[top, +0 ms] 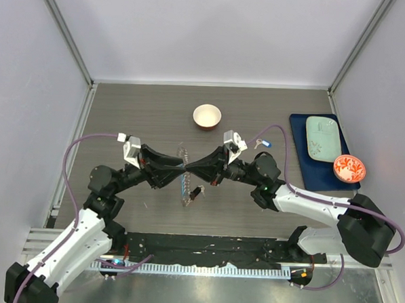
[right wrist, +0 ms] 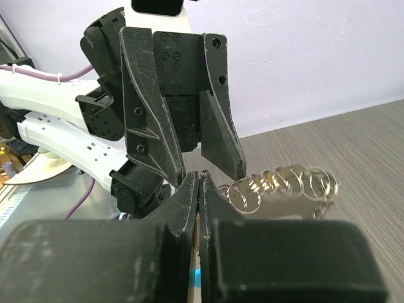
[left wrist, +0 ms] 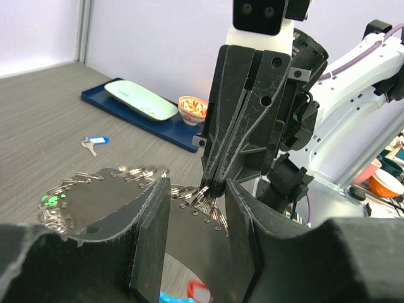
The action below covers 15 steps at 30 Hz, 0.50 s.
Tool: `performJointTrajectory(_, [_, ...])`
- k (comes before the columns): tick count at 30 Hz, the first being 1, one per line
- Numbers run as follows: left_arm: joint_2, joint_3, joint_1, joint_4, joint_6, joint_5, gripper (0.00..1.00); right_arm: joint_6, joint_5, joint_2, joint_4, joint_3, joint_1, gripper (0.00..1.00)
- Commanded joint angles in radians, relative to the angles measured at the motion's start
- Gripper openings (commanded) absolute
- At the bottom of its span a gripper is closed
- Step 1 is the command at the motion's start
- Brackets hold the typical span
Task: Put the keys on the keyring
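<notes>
From above, the left end effector (top: pixel 180 169) and the right end effector (top: pixel 190 170) meet tip to tip over the middle of the counter (top: pixel 123 113). The keyring (top: pixel 183 186) stands on edge right between them. A key with a black tag (top: pixel 197 191) sits just beside the ring, toward the near edge; whether it is threaded on cannot be told. A key with a blue tag (top: pixel 262 143) lies flat between the ring and a dark blue tray (top: pixel 299 146) at the right edge. The tray carries a pale green plate (top: pixel 323 137) and a red patterned bowl (top: pixel 349 168). A small white bowl (top: pixel 207 116) stands toward the far edge.

In the left wrist view, the left end effector's two fingers (left wrist: pixel 151 233) stand well apart and grip nothing, with the silvery wire loops passing across the gap. The right end effector reaches down into that gap with its tips pressed together, pinching the wire. A green tag (left wrist: pixel 53 201) shows on the ring at the left, and bits of blue and red plastic show at the bottom of the view.

In the right wrist view, the right end effector's fingers (right wrist: pixel 189 196) are closed flat against each other, their tips between the spread fingers of the left one. The ring's wire loops shine just to the right of them, above the counter
</notes>
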Motion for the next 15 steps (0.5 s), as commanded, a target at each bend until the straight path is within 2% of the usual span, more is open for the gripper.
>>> performJointTrajectory(1, [0.034,0.018,-0.005,0.045,0.015,0.059,0.42,0.020,-0.013,-0.003,0.094,0.027,-0.002,0.01])
performJointTrajectory(8, [0.012,-0.002,-0.005,0.048,0.003,0.067,0.33,0.028,-0.007,-0.011,0.105,0.016,-0.011,0.01])
performJointTrajectory(15, [-0.029,-0.024,-0.005,0.051,-0.005,0.059,0.29,0.043,-0.010,-0.006,0.117,0.013,-0.020,0.01])
